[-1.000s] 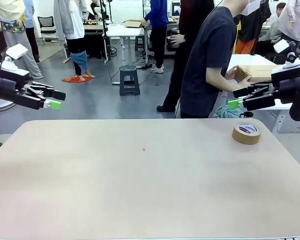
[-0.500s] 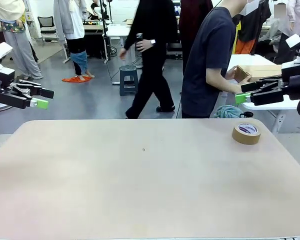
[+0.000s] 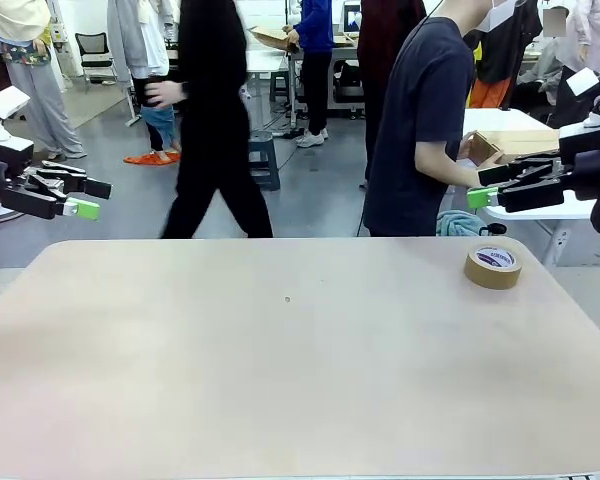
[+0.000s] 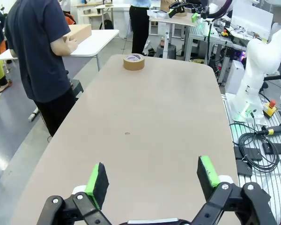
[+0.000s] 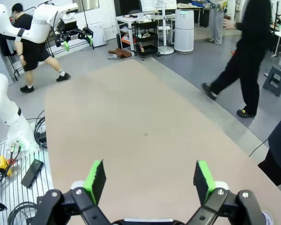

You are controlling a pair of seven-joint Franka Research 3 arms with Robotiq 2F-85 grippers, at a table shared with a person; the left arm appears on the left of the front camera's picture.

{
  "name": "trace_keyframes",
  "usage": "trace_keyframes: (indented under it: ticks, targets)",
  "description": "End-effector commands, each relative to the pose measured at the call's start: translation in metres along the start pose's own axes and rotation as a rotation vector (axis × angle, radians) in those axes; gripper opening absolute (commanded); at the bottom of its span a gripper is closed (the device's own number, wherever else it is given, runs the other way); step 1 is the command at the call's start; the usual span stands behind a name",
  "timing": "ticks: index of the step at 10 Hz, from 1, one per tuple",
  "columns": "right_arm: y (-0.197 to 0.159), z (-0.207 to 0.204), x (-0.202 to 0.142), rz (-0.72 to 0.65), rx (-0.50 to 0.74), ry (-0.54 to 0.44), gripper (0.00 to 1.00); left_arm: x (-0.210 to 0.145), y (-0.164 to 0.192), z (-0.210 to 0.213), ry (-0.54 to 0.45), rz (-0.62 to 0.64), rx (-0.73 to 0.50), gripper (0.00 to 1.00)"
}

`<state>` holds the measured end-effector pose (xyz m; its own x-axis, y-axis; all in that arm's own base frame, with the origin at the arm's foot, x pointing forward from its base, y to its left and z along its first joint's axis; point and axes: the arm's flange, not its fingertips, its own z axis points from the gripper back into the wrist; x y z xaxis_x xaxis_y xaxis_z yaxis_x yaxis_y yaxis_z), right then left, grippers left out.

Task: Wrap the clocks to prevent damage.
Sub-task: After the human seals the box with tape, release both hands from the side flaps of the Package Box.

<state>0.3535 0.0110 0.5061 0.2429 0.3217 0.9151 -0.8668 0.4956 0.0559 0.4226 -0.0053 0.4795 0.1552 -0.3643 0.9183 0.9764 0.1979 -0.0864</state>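
Brown roll of packing tape (image 3: pixel 493 266) lies flat at two o'clock on the beige counter (image 3: pixel 280 370). Left pincer (image 3: pixel 84 198) at nine o'clock and right pincer (image 3: pixel 485 187) at two o'clock hover, both spread wide, gripping nothing.

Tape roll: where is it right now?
In the front view the tape roll lies flat at the table's far right, near the person, below the right gripper.

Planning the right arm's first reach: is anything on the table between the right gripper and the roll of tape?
Nothing visible. The roll of tape lies alone on the table near its far right corner, and the open right gripper hangs in the air above and in front of it, apart from it.
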Motion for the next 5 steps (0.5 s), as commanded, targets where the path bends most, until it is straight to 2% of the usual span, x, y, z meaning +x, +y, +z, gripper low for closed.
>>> trace_keyframes:
  ticks: [1, 5]
  targets:
    - [-0.0002, -0.0003, 0.0000, 0.002, 0.006, -0.008, 1.00, -0.0007, -0.0001, -0.0003, 0.001, 0.004, 0.005, 1.00]
    - [-0.0002, -0.0003, 0.0000, 0.002, 0.006, -0.008, 1.00, -0.0007, -0.0001, -0.0003, 0.001, 0.004, 0.005, 1.00]
